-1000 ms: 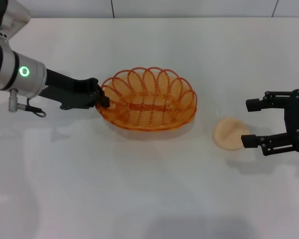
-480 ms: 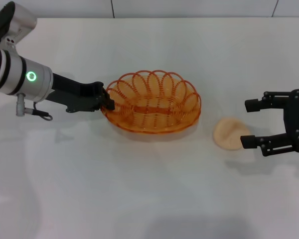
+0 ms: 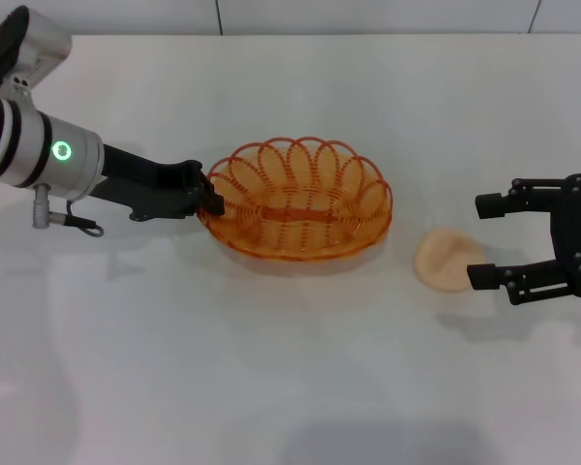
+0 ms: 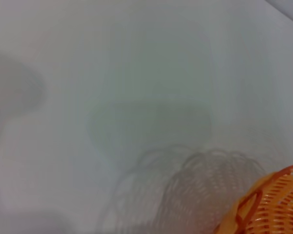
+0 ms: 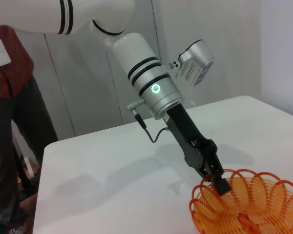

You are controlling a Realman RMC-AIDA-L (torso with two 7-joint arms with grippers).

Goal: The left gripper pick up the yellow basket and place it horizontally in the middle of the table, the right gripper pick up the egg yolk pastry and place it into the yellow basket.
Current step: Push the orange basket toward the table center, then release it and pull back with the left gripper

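Observation:
The yellow basket (image 3: 297, 200), an orange-yellow wire oval, lies lengthwise near the table's middle. My left gripper (image 3: 211, 200) is shut on its left rim, and the right wrist view shows that claw (image 5: 220, 181) clamped on the basket's rim (image 5: 249, 204). In the left wrist view only a corner of the basket (image 4: 271, 204) shows beside its shadow. The egg yolk pastry (image 3: 449, 260), a pale round bun, rests on the table right of the basket. My right gripper (image 3: 482, 240) stands open just to the pastry's right, its fingertips beside it and not touching.
The white table (image 3: 290, 387) stretches wide in front of the basket and pastry. A person in a dark red top (image 5: 10, 97) stands beyond the table's far-left side in the right wrist view.
The left gripper has carried the basket a little to the right and nearer the front, mostly in the first half second. The right gripper and pastry have stayed put.

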